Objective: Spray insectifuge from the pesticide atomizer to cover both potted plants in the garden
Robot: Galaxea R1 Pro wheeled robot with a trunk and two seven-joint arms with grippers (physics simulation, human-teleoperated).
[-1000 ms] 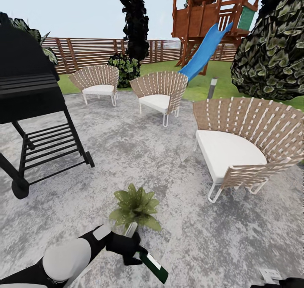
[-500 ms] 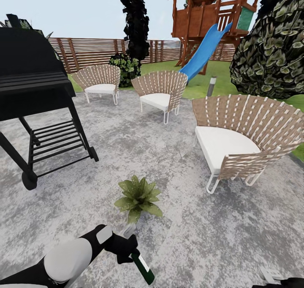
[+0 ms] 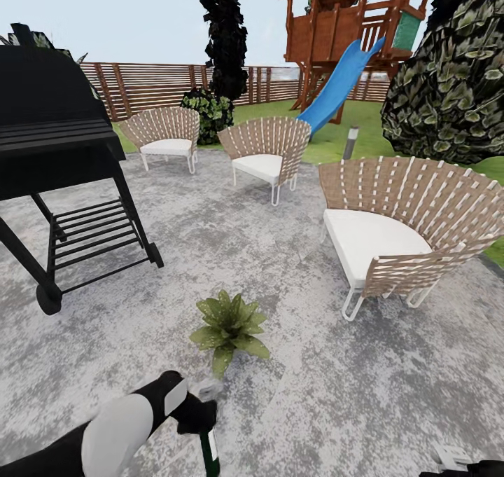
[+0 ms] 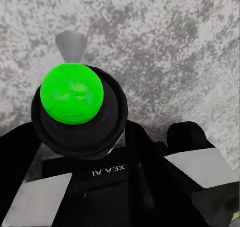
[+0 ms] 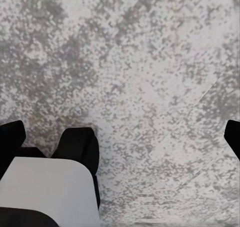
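Step in hand, by judgement: aiming the spray at the 1st plant — pickup is done.

Left gripper (image 3: 198, 414) is closed around the pesticide atomizer (image 3: 208, 449); in the head view the dark body hangs down toward the lower edge, the whitish trigger head up by the fingers. The left wrist view looks along the bottle (image 4: 73, 93), a green round end and a grey tip over the grey patio (image 4: 180, 47).

1 potted plant (image 3: 229, 328), the broad light-green rosette, stands on the paving just beyond the gripper, near but apart. A 2nd plant cannot be identified here.

Right gripper (image 5: 120, 152): dark fingers at either side of its wrist view, well apart, nothing between them — open and empty.

Next move calls for bringing the nozzle round to face the rosette, then triggering.

Nearby: grill (image 3: 49, 155), 3 woven chairs (image 3: 399, 232).
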